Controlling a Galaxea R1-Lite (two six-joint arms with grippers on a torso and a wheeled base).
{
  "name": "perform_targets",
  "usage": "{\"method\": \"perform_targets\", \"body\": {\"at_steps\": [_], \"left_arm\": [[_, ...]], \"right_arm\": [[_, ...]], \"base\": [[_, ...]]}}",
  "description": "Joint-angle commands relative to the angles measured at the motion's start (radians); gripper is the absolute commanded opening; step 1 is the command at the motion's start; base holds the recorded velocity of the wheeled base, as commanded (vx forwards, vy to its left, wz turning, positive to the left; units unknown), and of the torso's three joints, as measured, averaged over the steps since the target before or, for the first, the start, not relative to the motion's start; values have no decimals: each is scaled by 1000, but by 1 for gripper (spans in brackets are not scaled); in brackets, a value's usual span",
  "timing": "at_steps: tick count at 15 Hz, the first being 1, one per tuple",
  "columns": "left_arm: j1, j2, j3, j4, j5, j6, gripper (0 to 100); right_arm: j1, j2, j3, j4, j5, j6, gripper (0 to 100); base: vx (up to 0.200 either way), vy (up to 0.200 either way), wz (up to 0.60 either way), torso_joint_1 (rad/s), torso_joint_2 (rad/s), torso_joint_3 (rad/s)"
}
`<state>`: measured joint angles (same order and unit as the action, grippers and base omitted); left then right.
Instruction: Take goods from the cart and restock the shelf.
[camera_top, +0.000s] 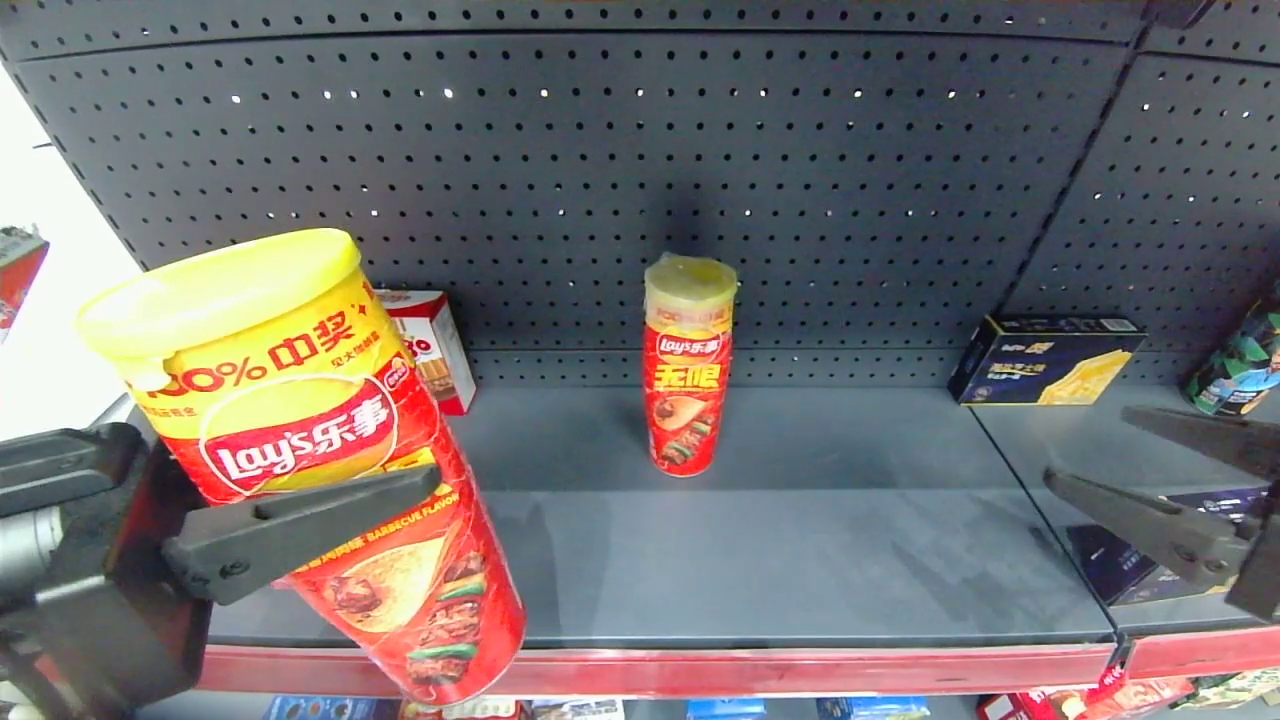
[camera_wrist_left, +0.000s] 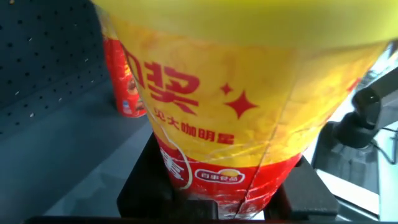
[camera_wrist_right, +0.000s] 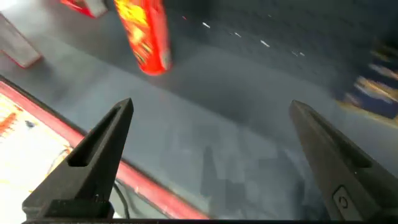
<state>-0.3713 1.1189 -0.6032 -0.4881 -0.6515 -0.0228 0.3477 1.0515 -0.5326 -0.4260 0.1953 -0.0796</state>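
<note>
Two cans: the standing can (camera_top: 687, 380) sits upright mid-way along the shelf (camera_top: 800, 540); the left gripper (camera_top: 340, 490) clamps the held can (camera_top: 300, 400), tilted, at its front left; the right gripper (camera_top: 1088, 446) gapes wide at its right.

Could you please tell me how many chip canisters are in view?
2. One canister is held in the left pincer at the shelf's front edge; the other canister stands upright mid-shelf near the back panel.
</note>
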Motion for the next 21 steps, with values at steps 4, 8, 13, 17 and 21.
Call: {"method": "perform_targets", "body": {"at_steps": [4, 8, 13, 17, 21], "left_arm": [[0, 45, -36, -1, 47, 1, 0], [2, 110, -82, -1, 50, 1, 0], [0, 119, -89, -1, 23, 1, 0], [-1, 127, -92, -4, -5, 1, 0], [0, 131, -92, -3, -5, 1, 0]], "right_arm": [[27, 328, -83, -175, 187, -6, 100], [17, 555, -245, -277, 296, -55, 100], [20, 820, -492, -363, 547, -80, 100], [25, 958, -655, -381, 699, -80, 100], [30, 1047, -741, -386, 722, -80, 100]], "base": [[0, 0, 0, 0, 0, 0], [0, 0, 0, 0, 0, 0], [0, 0, 0, 0, 0, 0], [0, 0, 0, 0, 0, 0], [0, 0, 0, 0, 0, 0]]}}
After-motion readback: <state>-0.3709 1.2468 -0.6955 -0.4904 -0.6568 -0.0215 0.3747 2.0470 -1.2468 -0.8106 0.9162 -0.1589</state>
